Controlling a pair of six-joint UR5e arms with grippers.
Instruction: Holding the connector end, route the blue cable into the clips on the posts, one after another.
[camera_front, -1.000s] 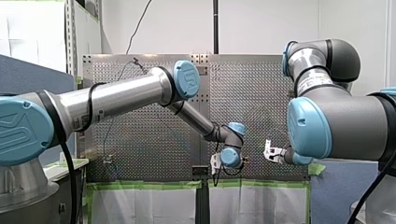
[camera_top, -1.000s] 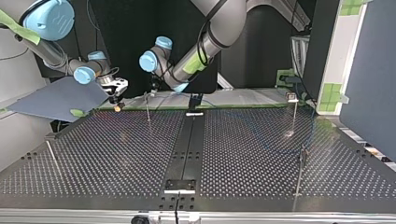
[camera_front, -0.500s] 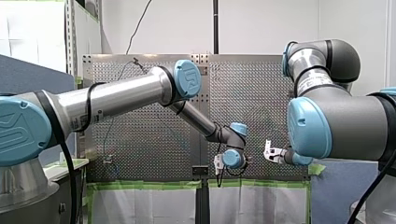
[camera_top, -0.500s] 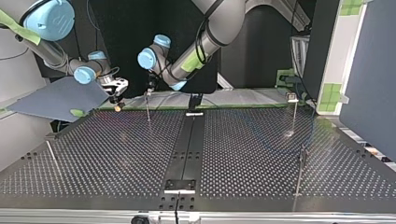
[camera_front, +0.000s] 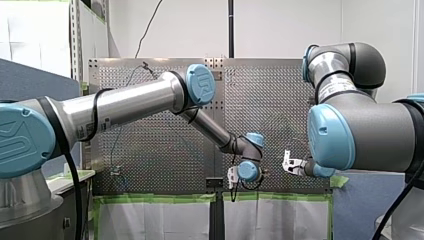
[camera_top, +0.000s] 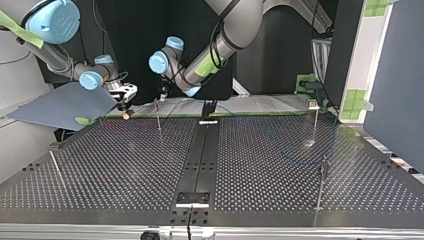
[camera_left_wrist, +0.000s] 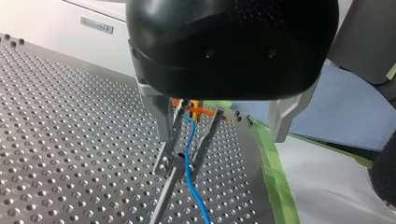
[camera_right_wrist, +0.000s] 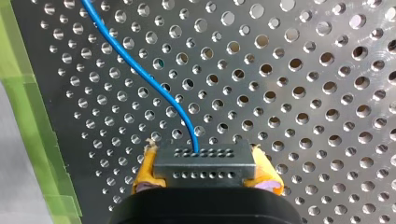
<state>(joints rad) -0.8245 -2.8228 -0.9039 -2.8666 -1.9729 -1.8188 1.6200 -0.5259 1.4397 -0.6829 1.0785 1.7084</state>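
**Top view (sides crossed).** The right gripper (camera_top: 124, 113) was placed at 9 o'clock, over the far edge of the table (camera_top: 125, 165). The left gripper (camera_top: 162, 96) was placed at 10 o'clock, just above the top of a post (camera_top: 158, 117). A second post (camera_top: 316, 127), topped by a clip (camera_top: 313, 104), stood at 3 o'clock, and a third post (camera_top: 321, 187) at 4 o'clock. A leaning post (camera_top: 55, 167) was seen at 8 o'clock.

**Right wrist view.** The yellow pads (camera_right_wrist: 144, 173) were clenched on the grey connector (camera_right_wrist: 204, 163), one pad at each end. The cable (camera_right_wrist: 140, 77) was seen to leave the connector's face and curve away over the table toward green tape (camera_right_wrist: 28, 116).

**Left wrist view.** The metal fingers (camera_left_wrist: 165, 128) were wide apart, with the cable loose between them. The cable ran on past the tips, beside the thin post directly beneath. Whether it was seated on that post could not be told.

**Front view.** The left gripper was found at 6 o'clock and the right gripper at 4 o'clock, near each other but apart. The raised mark on the blue joint cap (camera_front: 201, 85) was too blurred to be read.
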